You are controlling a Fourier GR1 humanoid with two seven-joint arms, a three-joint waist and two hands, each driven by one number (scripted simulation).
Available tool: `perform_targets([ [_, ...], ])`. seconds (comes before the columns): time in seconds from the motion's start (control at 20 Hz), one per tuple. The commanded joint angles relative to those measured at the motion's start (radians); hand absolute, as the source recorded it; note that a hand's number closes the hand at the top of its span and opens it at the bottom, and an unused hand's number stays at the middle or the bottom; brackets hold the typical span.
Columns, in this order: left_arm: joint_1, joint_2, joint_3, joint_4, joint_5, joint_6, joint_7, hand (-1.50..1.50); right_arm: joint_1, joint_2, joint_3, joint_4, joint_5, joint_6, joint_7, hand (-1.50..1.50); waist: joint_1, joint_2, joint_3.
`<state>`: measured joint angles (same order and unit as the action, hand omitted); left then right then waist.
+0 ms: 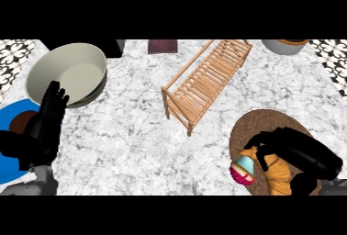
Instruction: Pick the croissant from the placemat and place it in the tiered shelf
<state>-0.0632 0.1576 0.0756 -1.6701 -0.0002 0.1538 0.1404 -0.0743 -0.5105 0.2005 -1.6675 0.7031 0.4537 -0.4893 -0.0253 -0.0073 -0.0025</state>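
- The croissant (pixel 274 176) lies on the brown oval placemat (pixel 261 120) at the lower right of the marble worktop (pixel 136 137), partly hidden by the right robot hand (pixel 271 143).
- That right robot hand comes down over the croissant with fingers curled around its upper end, grasping it; the pastry is on the mat as far as can be seen.
- Touching the croissant on its left is a small round thing in red, pink and pale blue (pixel 242 170), also on the placemat.
- The wooden tiered shelf (pixel 203 82) lies up and to the left of the placemat, running slantwise toward the far edge; bare marble lies between the two.
- A large pale bowl (pixel 68 73) sits at the upper left, well apart from the shelf.
- The left robot hand (pixel 46 119) rests at the left edge, released, fingers straight and pointing up, over a blue plate (pixel 12 114) and just below the bowl.
- A grey pot (pixel 284 46) and a dark maroon object (pixel 163 46) sit along the far edge.
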Motion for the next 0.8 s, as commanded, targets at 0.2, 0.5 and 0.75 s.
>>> perform_targets([
  [0.2, -0.025, 0.026, 0.02, 0.002, 0.023, -0.028, 0.025, 0.0, -0.068, 0.058, -0.333, -0.24, -0.393, 0.212, 0.304, 1.5, 0.005, 0.001, 0.0],
  [0.5, -0.002, -0.013, -0.021, 0.022, -0.034, -0.005, -0.04, 0.0, -0.231, 0.01, -0.474, -0.242, -0.523, 0.266, 0.538, 1.5, 0.024, 0.006, 0.001],
  [0.75, 0.028, -0.026, -0.029, -0.078, -0.022, -0.005, 0.029, 0.0, -0.381, 0.077, -0.396, -0.136, -0.463, 0.182, 0.635, 1.5, 0.036, 0.007, 0.002],
])
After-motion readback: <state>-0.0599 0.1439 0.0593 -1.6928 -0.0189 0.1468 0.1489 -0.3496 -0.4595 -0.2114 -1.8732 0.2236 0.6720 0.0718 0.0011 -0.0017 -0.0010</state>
